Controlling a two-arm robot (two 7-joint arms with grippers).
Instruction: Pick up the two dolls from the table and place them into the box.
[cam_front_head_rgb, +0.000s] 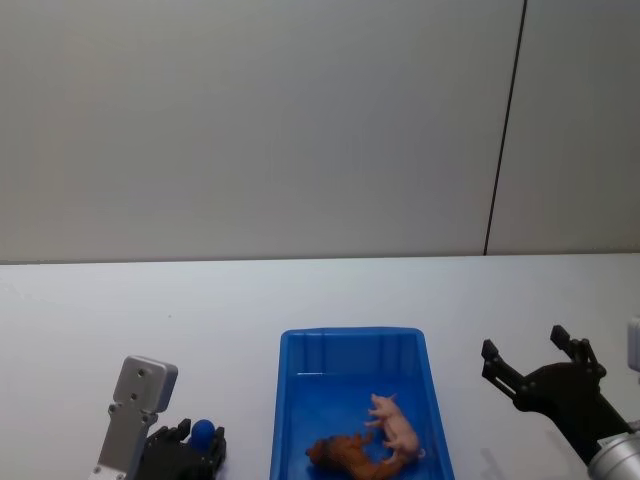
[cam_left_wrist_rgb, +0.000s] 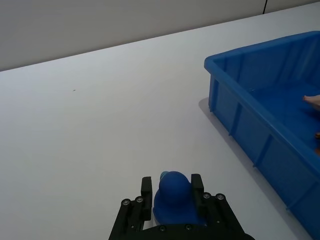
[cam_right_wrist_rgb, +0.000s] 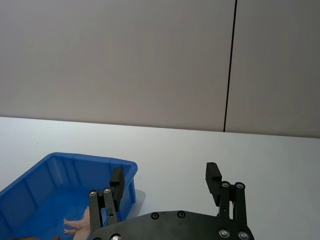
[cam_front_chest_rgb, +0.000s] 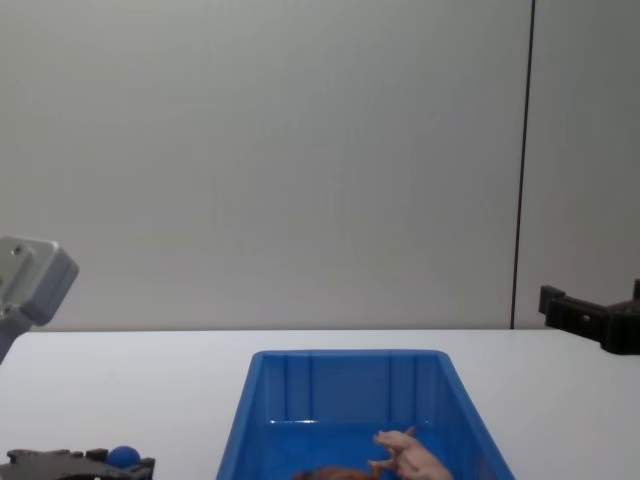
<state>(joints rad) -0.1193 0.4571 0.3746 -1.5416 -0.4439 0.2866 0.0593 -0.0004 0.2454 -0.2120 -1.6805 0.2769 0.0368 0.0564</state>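
A grey wall rises at 12 o'clock beyond the white worktop (cam_front_head_rgb: 300, 300). The pink pig (cam_front_head_rgb: 396, 428) and the brown toy (cam_front_head_rgb: 345, 455) lie touching inside the blue box (cam_front_head_rgb: 285, 400). The right hand (cam_front_head_rgb: 533, 364) hovers wide open and empty at the box's 3 o'clock. At its 9 o'clock, the left hand (cam_left_wrist_rgb: 171, 190) grips a small blue doll (cam_left_wrist_rgb: 173, 200).

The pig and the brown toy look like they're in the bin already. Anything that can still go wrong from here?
1. The left gripper is shut on a small blue doll that belongs in the bin too; it could get dropped outside the blue bin by mistake.
2. The right gripper hangs open beside the bin's right rim; a careless retreat might clip it and jolt the pink pig and brown toy.
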